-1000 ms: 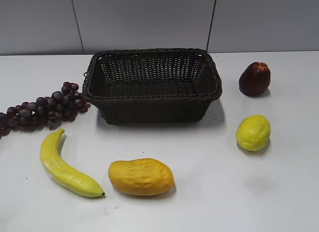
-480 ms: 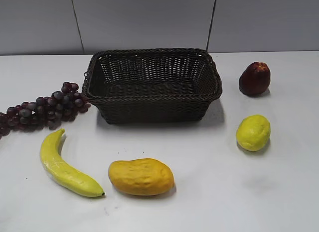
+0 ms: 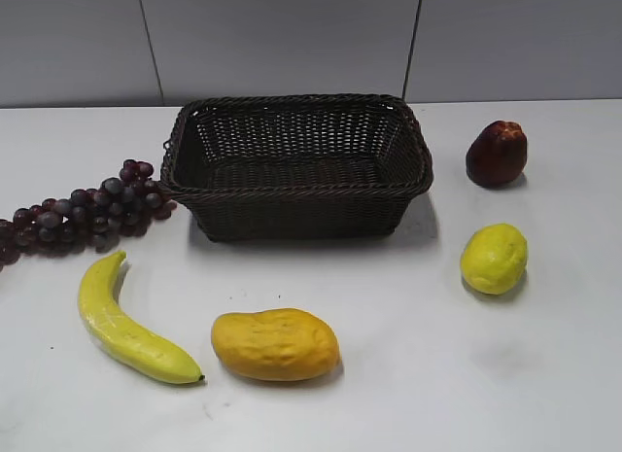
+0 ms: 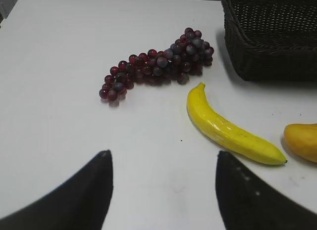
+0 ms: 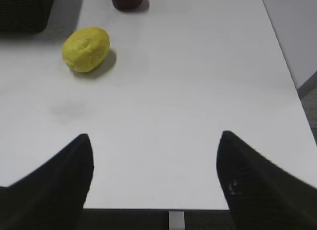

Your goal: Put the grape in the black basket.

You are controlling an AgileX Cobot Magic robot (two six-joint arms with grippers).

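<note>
The grape bunch lies on the white table at the left, its thick end touching or nearly touching the black basket. The basket stands empty at the back middle. In the left wrist view the grape bunch lies ahead of my left gripper, well apart from it, with the basket corner at the upper right. The left gripper is open and empty above bare table. My right gripper is open and empty over the table's near right edge. Neither gripper shows in the exterior view.
A banana and a yellow-orange mango lie in front of the basket. A lemon and a dark red apple-like fruit sit to the right. The table edge is just below the right gripper.
</note>
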